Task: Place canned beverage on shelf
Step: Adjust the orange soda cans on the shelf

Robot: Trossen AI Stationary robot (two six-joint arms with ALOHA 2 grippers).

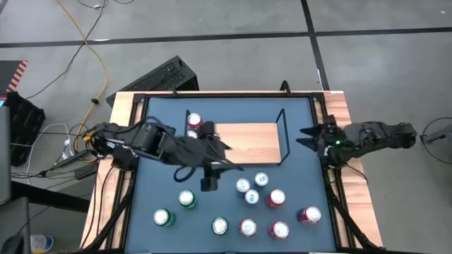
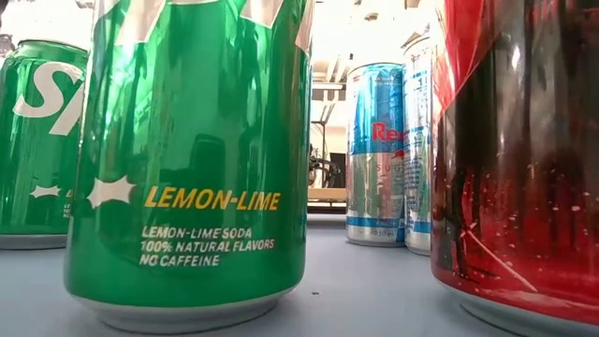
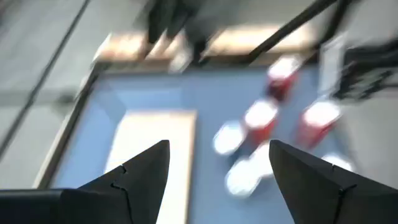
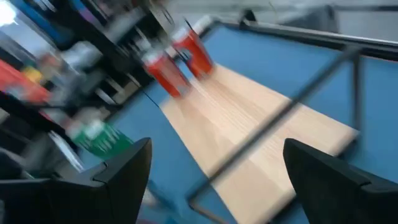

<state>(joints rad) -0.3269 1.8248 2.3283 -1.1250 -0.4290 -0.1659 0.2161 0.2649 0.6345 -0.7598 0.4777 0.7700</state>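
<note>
The shelf [image 1: 247, 141] is a light-wood board with a black wire end frame [image 1: 284, 134], lying on the blue tabletop. Two red cans [image 1: 193, 120] stand on the shelf's left end; in the right wrist view they [image 4: 180, 59] show at the board's far end. My left gripper [image 1: 224, 146] hangs open over the board beside those cans, with nothing between its fingers [image 3: 217, 168]. My right gripper [image 1: 305, 135] is open and empty at the table's right edge, pointing toward the shelf [image 4: 267, 137].
Loose cans stand on the near half of the table: green ones [image 1: 186, 199], silver-blue ones [image 1: 251, 190] and red ones [image 1: 275, 199]. In the low view a green can [image 2: 187, 159] and a red can [image 2: 515, 159] stand close up. The shelf's right half is bare.
</note>
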